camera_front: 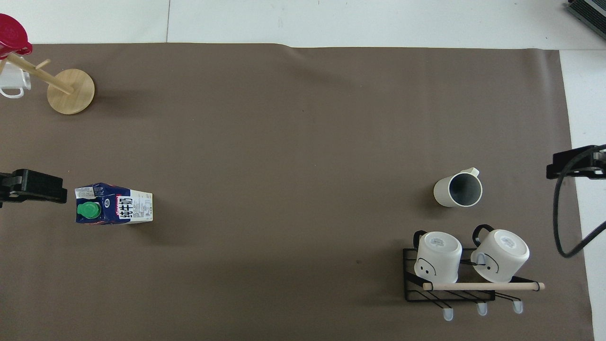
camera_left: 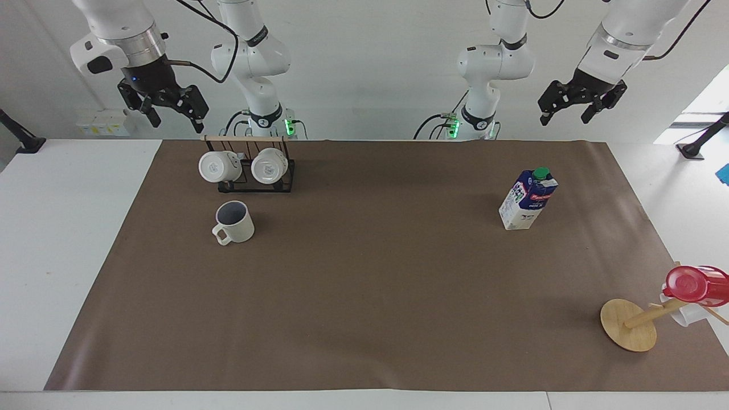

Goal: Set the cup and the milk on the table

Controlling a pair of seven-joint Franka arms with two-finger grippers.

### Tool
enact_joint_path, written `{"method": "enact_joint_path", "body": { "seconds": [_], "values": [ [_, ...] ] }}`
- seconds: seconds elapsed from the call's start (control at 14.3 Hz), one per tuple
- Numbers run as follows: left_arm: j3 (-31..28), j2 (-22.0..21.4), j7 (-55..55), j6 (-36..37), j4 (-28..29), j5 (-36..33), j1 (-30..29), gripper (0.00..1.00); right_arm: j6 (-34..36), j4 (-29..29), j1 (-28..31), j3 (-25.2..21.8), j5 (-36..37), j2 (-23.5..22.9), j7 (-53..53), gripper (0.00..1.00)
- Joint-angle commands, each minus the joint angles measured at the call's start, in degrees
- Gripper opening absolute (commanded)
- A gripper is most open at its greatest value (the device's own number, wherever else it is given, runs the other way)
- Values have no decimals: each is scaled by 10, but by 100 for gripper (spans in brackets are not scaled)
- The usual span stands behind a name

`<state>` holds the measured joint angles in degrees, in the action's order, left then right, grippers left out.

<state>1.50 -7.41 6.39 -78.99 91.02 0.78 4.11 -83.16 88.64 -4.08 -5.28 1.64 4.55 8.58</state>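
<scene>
I see one cup [camera_left: 234, 221] standing upright on the desk [camera_left: 364, 296] just beside the black rack [camera_left: 250, 176], farther from the robots than it; I'd guess it's light, stiff, breakable, best gripped across the rim or handle. One milk carton [camera_left: 528, 199] stands toward the left arm's end, probably heavier, walls may give, so I'd grip mid-body. Two white mugs [camera_left: 219, 166] on rack, one red cup [camera_left: 696, 285]. Left gripper [camera_left: 581, 105] and right gripper [camera_left: 165, 108] both released, raised, holding nothing
</scene>
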Motion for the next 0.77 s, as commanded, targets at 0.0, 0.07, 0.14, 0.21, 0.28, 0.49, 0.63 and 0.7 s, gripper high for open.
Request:
{"method": "enact_joint_path", "body": {
  "seconds": [0.0, 0.07, 0.14, 0.21, 0.28, 0.49, 0.63, 0.7],
  "values": [
    [-1, -4, -1, 9, -1, 5, -2, 100, -5, 10, 8, 4, -5, 8, -8, 100],
    [-1, -4, -1, 9, -1, 5, -2, 100, -8, 10, 8, 4, -7, 8, -7, 100],
    [-1, -4, -1, 9, -1, 5, -2, 100, -9, 10, 8, 4, -7, 8, -7, 100],
    [-1, -4, -1, 9, -1, 5, -2, 100, -8, 10, 8, 4, -8, 8, -6, 100],
    [-1, -4, -1, 9, -1, 5, -2, 100, -8, 11, 8, 4, -8, 8, -4, 100],
    [-1, -4, -1, 9, -1, 5, -2, 100, -8, 11, 8, 4, -9, 9, -1, 100],
    [-1, -4, -1, 8, -1, 5, -2, 100, -8, 12, 7, 4, -9, 9, -2, 100],
    [-1, -4, -1, 9, -1, 5, -2, 100, -7, 11, 8, 4, -9, 9, -4, 100]
  ]
}}
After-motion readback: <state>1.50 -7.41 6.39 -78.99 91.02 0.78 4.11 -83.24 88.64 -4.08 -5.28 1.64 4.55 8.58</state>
